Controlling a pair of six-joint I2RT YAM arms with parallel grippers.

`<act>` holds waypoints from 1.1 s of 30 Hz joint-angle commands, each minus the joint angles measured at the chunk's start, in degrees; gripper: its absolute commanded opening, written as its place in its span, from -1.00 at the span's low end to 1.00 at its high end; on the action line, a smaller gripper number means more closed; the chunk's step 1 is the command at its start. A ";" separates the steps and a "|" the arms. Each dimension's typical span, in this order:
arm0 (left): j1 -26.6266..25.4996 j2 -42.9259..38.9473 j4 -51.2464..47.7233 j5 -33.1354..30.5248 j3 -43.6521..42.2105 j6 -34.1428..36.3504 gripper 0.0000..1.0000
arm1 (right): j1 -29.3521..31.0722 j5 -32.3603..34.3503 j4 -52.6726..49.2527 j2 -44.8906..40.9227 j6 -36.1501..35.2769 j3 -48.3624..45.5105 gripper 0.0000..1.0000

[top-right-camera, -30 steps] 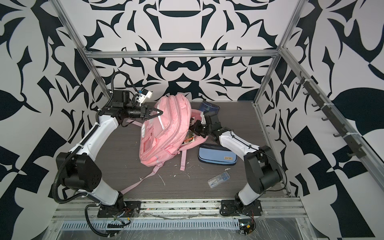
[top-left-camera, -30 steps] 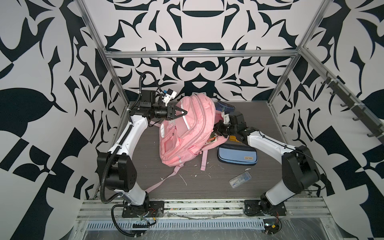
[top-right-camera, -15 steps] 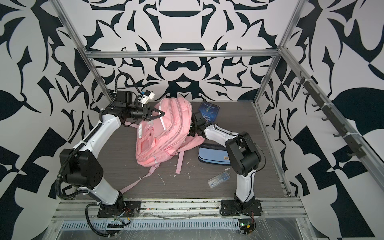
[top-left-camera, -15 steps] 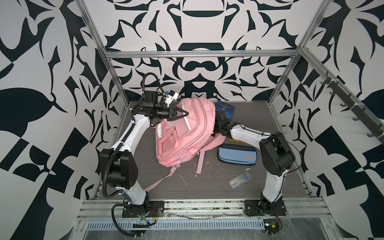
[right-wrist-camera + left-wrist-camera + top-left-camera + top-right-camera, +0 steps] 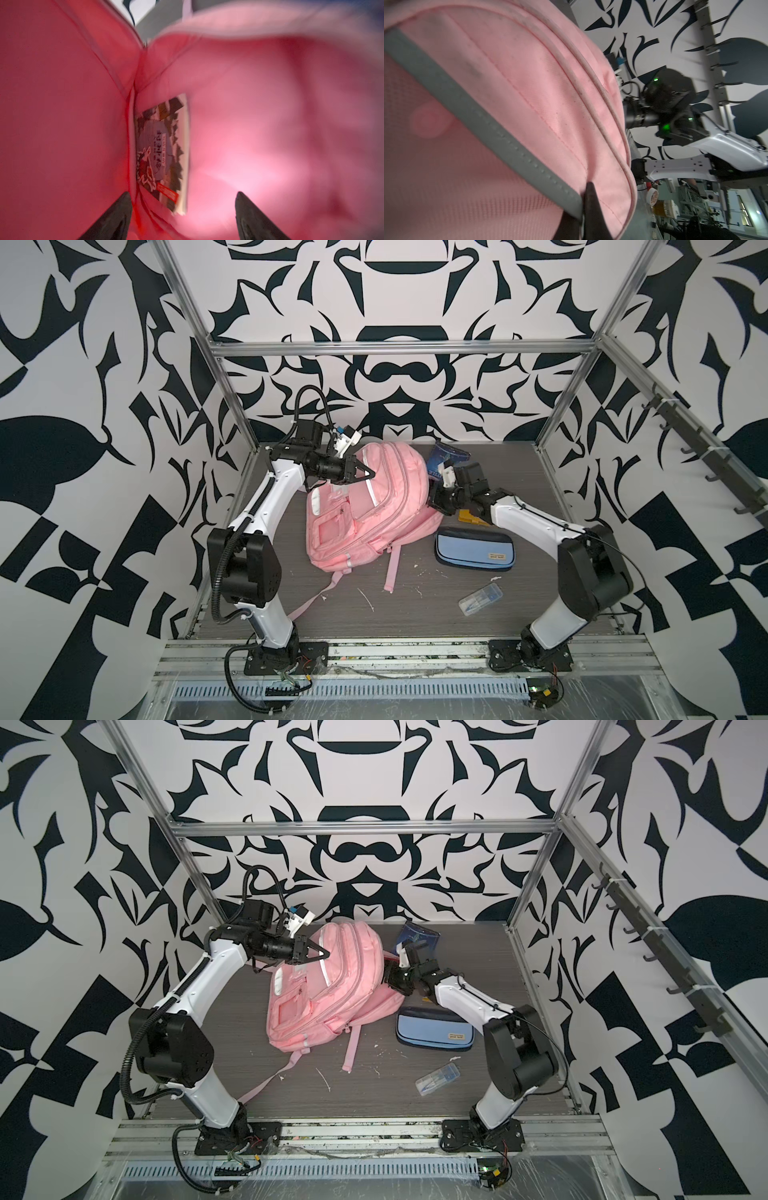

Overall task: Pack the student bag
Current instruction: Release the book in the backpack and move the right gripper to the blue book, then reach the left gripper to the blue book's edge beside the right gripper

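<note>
Opening the right hand (image 5: 182,194) from shut to apart inside the student bag (image 5: 374,506), leaving the book (image 5: 162,151) packed, while keeping the left hand (image 5: 368,475) clamped on its upper fabric, propping it on the tabletop (image 5: 415,614).

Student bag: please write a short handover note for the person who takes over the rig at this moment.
Left gripper: shut on fabric of the student bag, next to a reflective strip.
Right gripper: open and holding nothing, inside the bag's opening.
Done: one printed book is inside the bag.
Left: the pencil case, clear plastic box, dark blue book and yellow item are outside the bag. The zip probably needs closing afterwards.
</note>
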 commanded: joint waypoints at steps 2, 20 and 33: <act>0.15 2.14 -7.98 -7.41 2.43 8.28 -1.00 | -2.48 4.63 -7.66 -5.73 -4.13 0.42 0.60; -3.19 1.05 -3.16 -24.67 -10.96 0.79 -0.06 | -21.23 12.75 -19.00 14.72 -9.82 20.18 0.62; -17.30 -4.85 -6.76 -58.55 -0.28 -7.13 0.99 | -21.84 10.27 -16.07 27.13 -10.48 30.24 0.58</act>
